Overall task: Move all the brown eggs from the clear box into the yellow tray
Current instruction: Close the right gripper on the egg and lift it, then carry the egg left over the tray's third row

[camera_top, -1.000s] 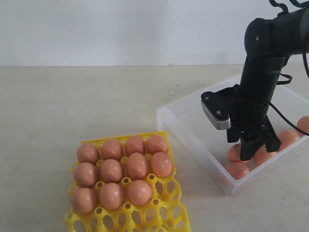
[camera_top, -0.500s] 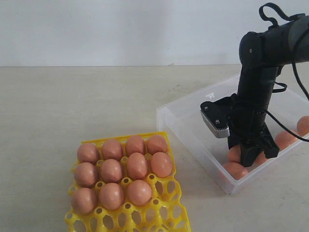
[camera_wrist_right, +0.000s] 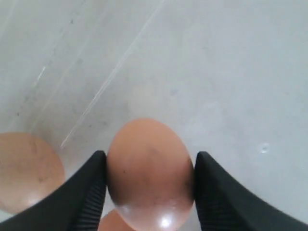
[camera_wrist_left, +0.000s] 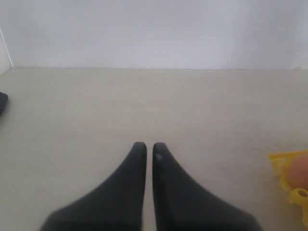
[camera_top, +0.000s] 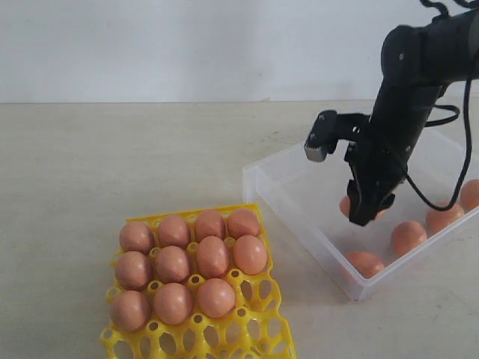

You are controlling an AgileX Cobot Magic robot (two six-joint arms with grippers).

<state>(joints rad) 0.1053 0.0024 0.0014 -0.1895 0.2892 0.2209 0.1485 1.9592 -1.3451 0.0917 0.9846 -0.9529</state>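
Note:
My right gripper hangs over the clear box, shut on one brown egg that fills the gap between its two fingers. The held egg peeks out beside the black fingers, lifted off the box floor. Several more brown eggs lie along the box's near right side. The yellow tray sits at the front left with several brown eggs in its back three rows. My left gripper is shut with nothing in it, over bare table; the exterior view does not show it.
The tray's front row of cups stands open. A corner of the yellow tray with one egg shows at the edge of the left wrist view. A dark object sits at that view's other edge.
My right gripper has moved a little away from among the eggs at the box's near corner, carrying one egg at about the same height. The wrist has turned. The tray is unchanged.

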